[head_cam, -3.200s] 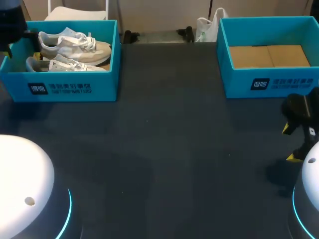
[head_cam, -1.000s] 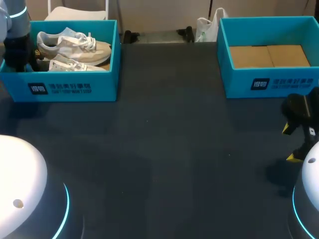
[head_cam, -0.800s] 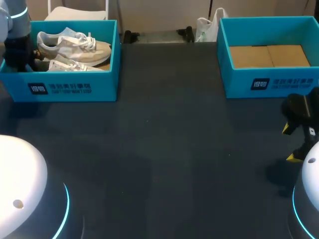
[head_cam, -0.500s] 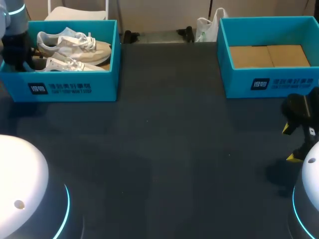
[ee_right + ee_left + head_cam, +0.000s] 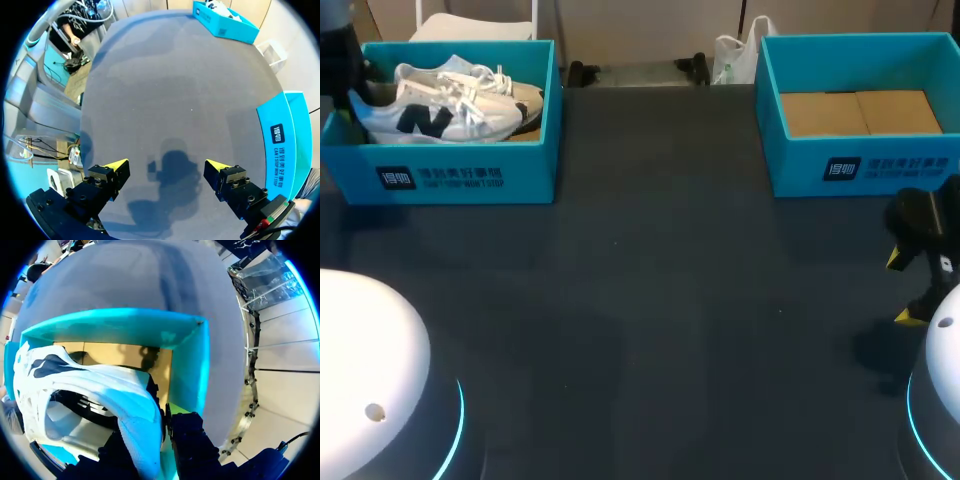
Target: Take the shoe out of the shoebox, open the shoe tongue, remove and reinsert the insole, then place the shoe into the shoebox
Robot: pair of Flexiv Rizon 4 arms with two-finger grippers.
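Note:
In the left teal shoebox [image 5: 470,175] a white shoe [image 5: 430,118] with a dark side logo is raised and tilted above the box floor. My left gripper [image 5: 358,105] is at the box's left end, shut on the shoe's heel. In the left wrist view the heel of the shoe [image 5: 100,390] sits pinched between the dark fingers [image 5: 190,440] of that gripper [image 5: 155,440], whose yellow tips are hidden. A second white shoe [image 5: 510,95] lies behind it in the box. My right gripper [image 5: 900,288] [image 5: 165,167] hangs open over bare table at the right edge, holding nothing.
A second teal box [image 5: 860,165] with a cardboard floor stands at the back right, and its side [image 5: 280,135] shows beside my right gripper. The left box [image 5: 225,22] shows far across the dark table [image 5: 660,300]. Its teal wall [image 5: 185,365] rises just ahead of my left gripper.
My left gripper closed on the nearer shoe's heel and rose. The shoe lifted off the box floor and turned so that its dark logo shows. The right arm has not moved.

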